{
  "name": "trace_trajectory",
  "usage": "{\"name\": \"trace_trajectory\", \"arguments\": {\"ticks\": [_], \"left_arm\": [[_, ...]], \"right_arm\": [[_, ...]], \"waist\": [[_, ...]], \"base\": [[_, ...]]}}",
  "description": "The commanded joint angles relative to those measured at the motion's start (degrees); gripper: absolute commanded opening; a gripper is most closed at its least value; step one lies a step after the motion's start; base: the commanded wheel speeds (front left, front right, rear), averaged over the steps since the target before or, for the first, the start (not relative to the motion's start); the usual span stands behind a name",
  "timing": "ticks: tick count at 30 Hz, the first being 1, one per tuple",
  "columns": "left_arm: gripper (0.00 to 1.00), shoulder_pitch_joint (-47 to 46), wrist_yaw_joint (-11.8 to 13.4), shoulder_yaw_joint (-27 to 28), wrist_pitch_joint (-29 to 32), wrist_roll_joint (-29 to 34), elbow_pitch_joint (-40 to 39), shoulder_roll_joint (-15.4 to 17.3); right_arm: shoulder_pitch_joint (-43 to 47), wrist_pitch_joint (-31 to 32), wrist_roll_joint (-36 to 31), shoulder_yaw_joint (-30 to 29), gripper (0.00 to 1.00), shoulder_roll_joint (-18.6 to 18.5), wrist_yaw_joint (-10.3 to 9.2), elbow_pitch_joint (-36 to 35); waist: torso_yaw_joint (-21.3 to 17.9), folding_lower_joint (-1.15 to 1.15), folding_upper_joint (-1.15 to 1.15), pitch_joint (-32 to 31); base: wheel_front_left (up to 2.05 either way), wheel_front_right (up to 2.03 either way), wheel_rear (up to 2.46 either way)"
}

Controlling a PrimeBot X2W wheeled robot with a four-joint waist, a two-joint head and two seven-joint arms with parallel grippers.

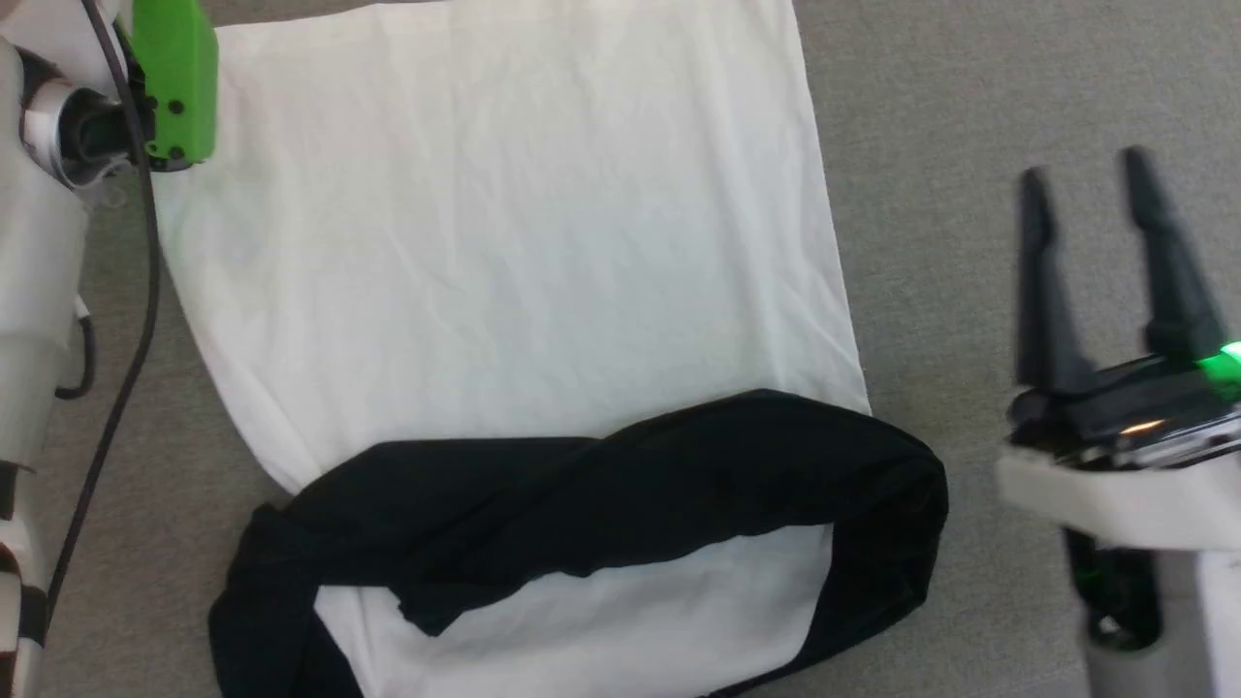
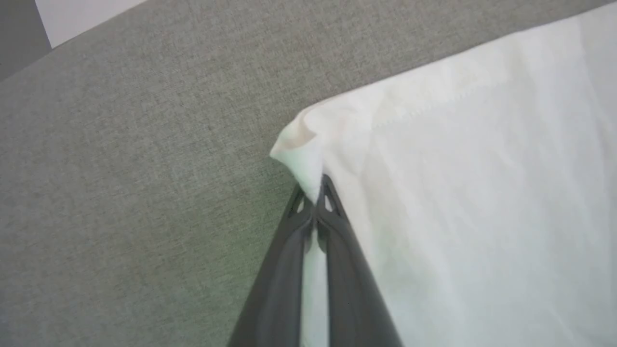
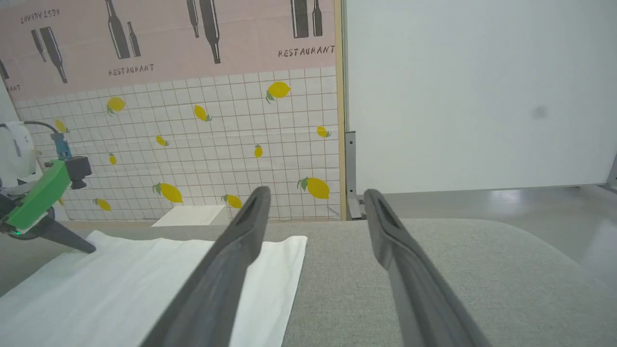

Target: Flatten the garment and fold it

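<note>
Left wrist view — left tool (image 2: 315, 190) pinches garment (image 2: 482, 193) corner; right tool (image 1: 1086, 170) released, aimed fwd.

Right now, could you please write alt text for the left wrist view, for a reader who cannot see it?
The left pincer, its two dark fingers shut together, pinches a corner of the white T-shirt. The shirt lies spread toward the right of the view on a grey fabric surface.
</note>
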Motion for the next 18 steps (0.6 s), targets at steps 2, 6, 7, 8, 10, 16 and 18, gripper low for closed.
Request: {"name": "trace_trajectory", "arguments": {"ticks": [2,6,7,8,10,16,18], "left_arm": [[0.0,1.44,-0.14,-1.46,-1.51,-1.83,-2.01,0.56],[0.0,2.1,-0.14,-4.99,-3.75,-4.11,-6.01,1.48],[0.0,2.29,-0.14,-6.12,-4.36,-4.65,-7.16,1.61],[0.0,2.45,-0.14,-7.02,-4.89,-5.11,-8.09,1.74],[0.0,2.83,-0.14,-8.74,-5.94,-6.55,-9.96,1.79],[0.0,1.91,-0.14,-14.15,-9.3,-9.27,-14.08,1.84],[0.0,1.18,-0.14,-15.34,-10.1,-9.52,-14.41,1.96]], "right_arm": [[-2.5,-0.29,-0.07,-2.18,1.0,-1.27,-0.09,-0.93],[-7.47,-0.29,0.23,-4.52,1.0,-5.58,-0.09,-0.51],[-9.26,-0.29,0.26,-4.94,1.0,-6.79,-0.09,0.1],[-10.9,-0.15,0.73,-5.35,1.0,-7.38,-0.09,0.83],[-14.99,3.16,1.87,-4.81,1.0,-9.43,-0.09,2.53],[-32.95,31.15,11.48,2.98,1.0,-17.86,-0.09,14.45],[-37.68,39.19,14.14,6.09,1.0,-19.81,-0.09,18.67]], "waist": [[2.57,-0.01,0.0,-2.53],[4.84,-0.01,0.0,-4.07],[5.53,-0.01,0.0,-4.4],[5.98,-0.01,0.0,-4.65],[7.0,-0.01,0.0,-5.05],[9.87,-0.01,0.0,-4.21],[10.32,-0.01,0.0,-3.62]], "base": [[0.0,0.0,0.0],[0.0,0.0,0.0],[0.0,0.0,0.0],[0.0,0.0,0.0],[0.0,0.0,0.0],[0.0,0.0,0.0],[0.0,0.0,0.0]]}}
